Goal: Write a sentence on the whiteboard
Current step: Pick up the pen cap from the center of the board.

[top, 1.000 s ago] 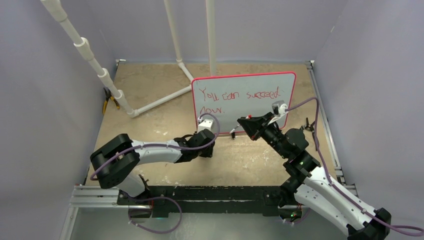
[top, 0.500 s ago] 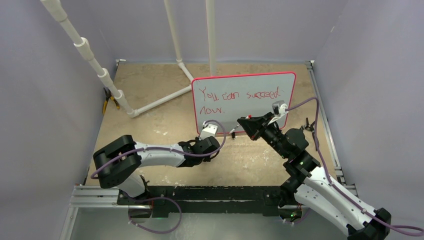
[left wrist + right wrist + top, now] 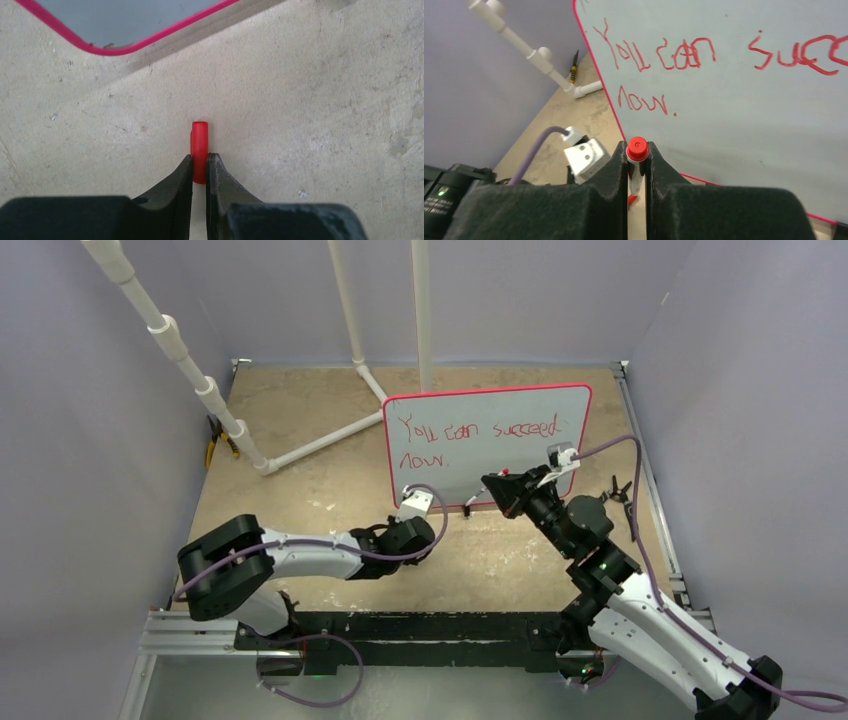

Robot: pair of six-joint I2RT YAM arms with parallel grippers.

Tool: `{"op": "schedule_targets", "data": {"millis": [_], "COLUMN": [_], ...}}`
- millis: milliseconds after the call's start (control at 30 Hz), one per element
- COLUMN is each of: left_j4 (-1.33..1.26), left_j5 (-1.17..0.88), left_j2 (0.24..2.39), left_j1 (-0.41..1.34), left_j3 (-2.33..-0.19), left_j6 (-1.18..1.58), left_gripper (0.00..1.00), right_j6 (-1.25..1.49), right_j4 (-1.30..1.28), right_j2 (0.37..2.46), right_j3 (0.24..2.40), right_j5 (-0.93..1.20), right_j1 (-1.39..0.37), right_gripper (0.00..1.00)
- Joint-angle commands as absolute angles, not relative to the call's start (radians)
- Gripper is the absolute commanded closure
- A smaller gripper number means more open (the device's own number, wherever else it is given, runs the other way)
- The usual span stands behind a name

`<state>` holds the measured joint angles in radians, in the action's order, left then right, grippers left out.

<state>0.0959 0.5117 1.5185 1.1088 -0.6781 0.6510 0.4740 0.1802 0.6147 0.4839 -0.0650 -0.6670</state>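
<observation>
Red-framed whiteboard [image 3: 500, 455] stands upright on the tan table [image 3: 300, 420], its long axis running left to right and its white face turned toward the arms. Its sentence [image 3: 478, 428] follows that axis in two lines, "You can succeed" above and "now." below at the left. The right gripper [image 3: 637, 149] hovers just in front of the board's lower edge. Its jaws are clamped on a marker [image 3: 636, 175], whose red butt end faces the wrist camera and whose tip points down toward the table. The left gripper [image 3: 199, 162] sits low over the table, near the board's lower left corner but apart from it. Its narrow jaws pinch the near end of a small red cap [image 3: 199, 142], whose long axis points away from the fingers.
</observation>
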Motion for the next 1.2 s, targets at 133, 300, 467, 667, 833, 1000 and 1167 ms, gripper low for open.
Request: {"op": "schedule_targets", "data": {"millis": [133, 300, 467, 667, 833, 1000, 1167], "left_j4": [-0.27, -0.455, -0.439, -0.436, -0.502, -0.56, -0.597], "left_j5": [0.408, 0.303, 0.248, 0.17, 0.129, 0.135, 0.135], "left_j2": [1.259, 1.043, 0.912, 0.865, 0.902, 0.933, 0.94], "left_j1": [1.109, 1.109, 1.108, 1.108, 1.108, 1.108, 1.108], "left_j3": [-0.412, -0.249, -0.206, -0.193, -0.21, -0.214, -0.21], "left_j6": [0.534, 0.446, 0.387, 0.359, 0.379, 0.4, 0.402], "left_gripper": [1.0, 1.0, 1.0, 1.0, 1.0, 1.0, 1.0], "right_j6": [0.505, 0.503, 0.526, 0.568, 0.6, 0.615, 0.624], "right_j4": [0.117, 0.149, 0.17, 0.253, 0.356, 0.375, 0.384], "right_j2": [0.728, 0.764, 0.795, 0.842, 0.905, 0.932, 0.947], "right_j3": [0.581, 0.587, 0.585, 0.579, 0.565, 0.552, 0.548], "right_j5": [-0.122, 0.009, 0.16, 0.274, 0.335, 0.352, 0.373], "right_j1": [-0.666, -0.655, -0.617, -0.606, -0.606, -0.606, -0.606], "right_gripper": [1.0, 1.0, 1.0, 1.0, 1.0, 1.0, 1.0]}}
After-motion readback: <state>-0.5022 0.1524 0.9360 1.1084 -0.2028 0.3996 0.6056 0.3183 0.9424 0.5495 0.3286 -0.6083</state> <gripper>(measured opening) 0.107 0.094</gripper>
